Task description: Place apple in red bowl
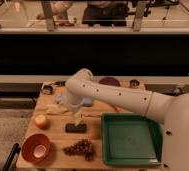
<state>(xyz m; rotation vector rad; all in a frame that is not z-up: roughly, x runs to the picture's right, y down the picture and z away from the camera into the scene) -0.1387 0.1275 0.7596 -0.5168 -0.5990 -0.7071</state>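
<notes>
The apple (41, 121) is small, round and yellow-orange, and sits on the left side of the wooden table (58, 161). The red bowl (27, 143), with a pale inner bottom, stands at the front left corner, just in front of the apple. My gripper (78, 117) hangs from the white arm (113, 97) over the middle of the table, to the right of the apple and apart from it. It is well above a dark flat block (75, 128). It holds nothing that I can see.
A cluster of dark grapes (79, 148) lies in front of the block. A green tray (130, 118) fills the right side. A dark purple bowl (109, 81) stands at the back. Pale wrappers (55, 108) lie behind the apple.
</notes>
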